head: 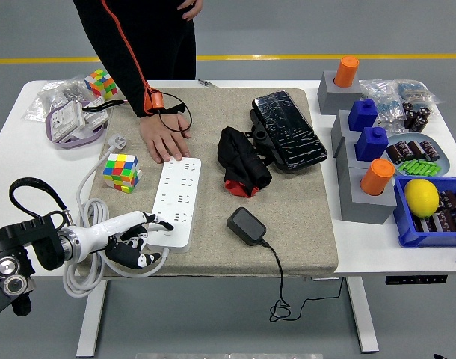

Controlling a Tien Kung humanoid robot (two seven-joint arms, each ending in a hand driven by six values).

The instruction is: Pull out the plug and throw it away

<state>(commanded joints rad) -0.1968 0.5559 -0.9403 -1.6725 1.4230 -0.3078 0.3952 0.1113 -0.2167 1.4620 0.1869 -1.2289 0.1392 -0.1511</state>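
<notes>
White tabletop (19, 142) under a beige mat (303, 224). Left hand (134, 238) at near left, fingers (159, 224) loosely spread, empty, tips touching the strip's (177, 200) near end. Black plug (247, 226) lying free on mat, right of strip, cord hanging off near edge. Person's hand (164, 138) pressing flat beside strip's far end.

Black plug (247, 225), a boxy adapter w/ thin black cable (279, 278), lies flat on the mat, unplugged, just right of the white power strip (175, 201). Cable runs over the near bench edge and hangs in loops.
</notes>
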